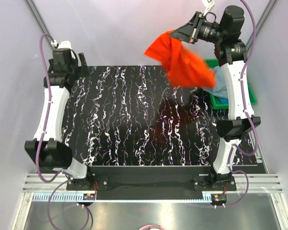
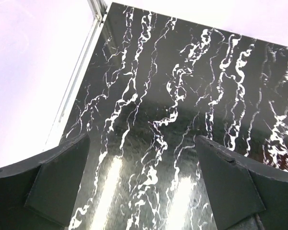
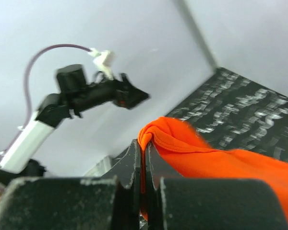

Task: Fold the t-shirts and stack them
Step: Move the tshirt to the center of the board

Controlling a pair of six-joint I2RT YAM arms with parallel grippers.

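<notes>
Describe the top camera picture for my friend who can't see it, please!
The right gripper pinches an orange shirt and holds it up in the air over the far right of a black, white-veined table. Next to it, a grey-blue shirt lies on a green tray. The left arm reaches forward on the left.

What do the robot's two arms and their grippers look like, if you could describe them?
The left arm and right arm have white link shells between black joint housings, each trailing a purple cable. The left gripper and right gripper are matte black, with broad, flat, wedge-shaped fingers.
</notes>
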